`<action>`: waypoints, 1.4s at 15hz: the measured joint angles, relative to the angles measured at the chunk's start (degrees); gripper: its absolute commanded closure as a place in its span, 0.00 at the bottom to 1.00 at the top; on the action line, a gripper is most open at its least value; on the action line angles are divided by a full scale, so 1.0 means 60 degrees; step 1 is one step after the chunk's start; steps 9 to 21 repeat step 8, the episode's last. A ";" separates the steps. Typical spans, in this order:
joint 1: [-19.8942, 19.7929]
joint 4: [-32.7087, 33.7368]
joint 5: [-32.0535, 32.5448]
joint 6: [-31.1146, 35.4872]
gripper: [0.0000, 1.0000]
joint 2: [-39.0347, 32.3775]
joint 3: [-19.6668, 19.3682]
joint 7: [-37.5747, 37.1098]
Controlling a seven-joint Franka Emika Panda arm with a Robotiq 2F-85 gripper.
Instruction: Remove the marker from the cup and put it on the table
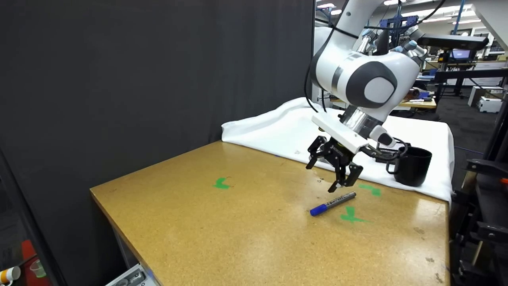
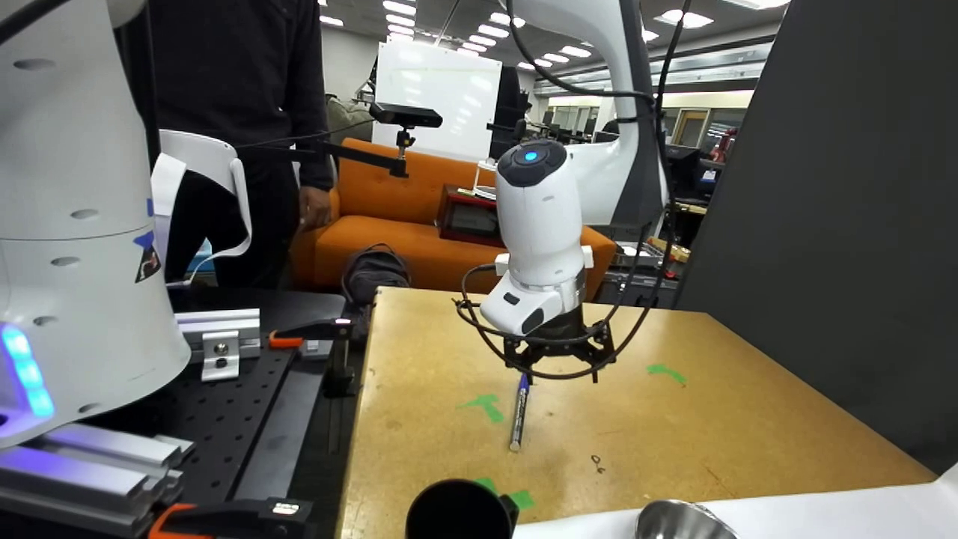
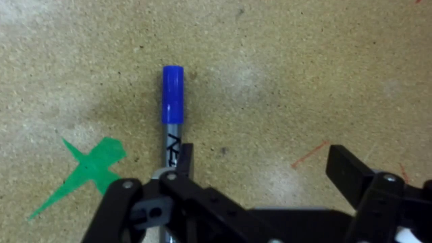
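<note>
The marker (image 3: 173,94), blue-capped with a grey printed barrel, lies flat on the tan table (image 1: 238,238). In both exterior views it rests near green tape. The black cup (image 1: 414,167) stands upright, apart from it, on the white cloth at the table's far side; an exterior view shows the dark mouth of the cup (image 2: 456,516) cut by the lower edge. My gripper (image 3: 263,160) is open above the table, its fingers wide apart with bare tabletop between them. In the wrist view the left finger overlaps part of the marker's barrel, which runs outside the jaws.
White cloth (image 1: 274,123) covers the surface at the table's far side. A shiny metal bowl (image 2: 681,520) sits on it near the cup. Green tape marks (image 1: 351,214) dot the wood. A dark curtain (image 1: 158,79) borders one side, and a cable (image 2: 479,337) loops around the wrist.
</note>
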State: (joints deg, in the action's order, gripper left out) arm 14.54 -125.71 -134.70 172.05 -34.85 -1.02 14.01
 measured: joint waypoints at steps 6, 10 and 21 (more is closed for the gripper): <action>0.0677 -0.0121 0.0120 0.2198 0.00 0.0652 -0.0069 0.0043; 0.0624 -0.0358 0.0642 0.2603 0.00 0.0795 0.0236 -0.0208; 0.0624 -0.0358 0.0642 0.2603 0.00 0.0795 0.0236 -0.0208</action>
